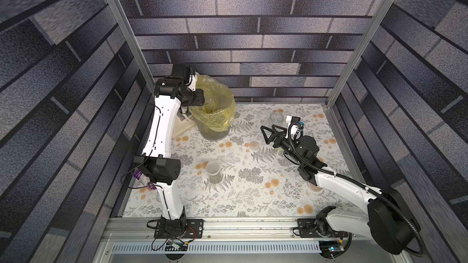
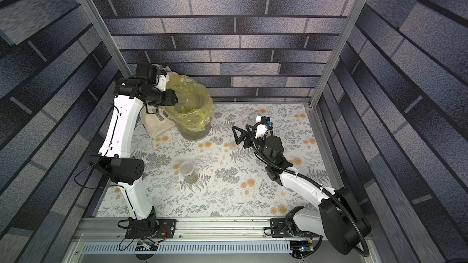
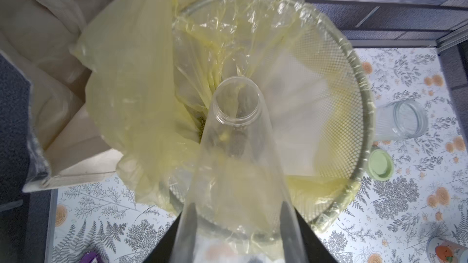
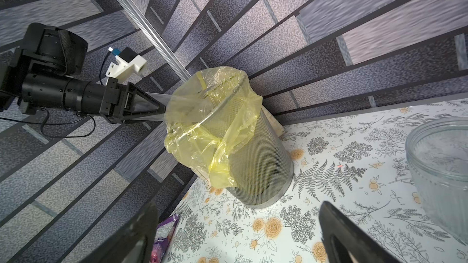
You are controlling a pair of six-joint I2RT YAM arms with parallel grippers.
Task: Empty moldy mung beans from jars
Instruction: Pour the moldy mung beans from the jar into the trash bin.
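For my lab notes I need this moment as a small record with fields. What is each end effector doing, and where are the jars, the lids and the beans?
left end effector: shut on tall jar
tall jar: lidless, mouth tipped into bin, looks almost empty
bin: mesh, lined with yellow bag
mung beans: small patch visible deep in the bag
right end effector: open, holds nothing, near wide jar
wide jar: lidless, upright on table
green lid: lying on table
short jar: lidded, upright, mid-table
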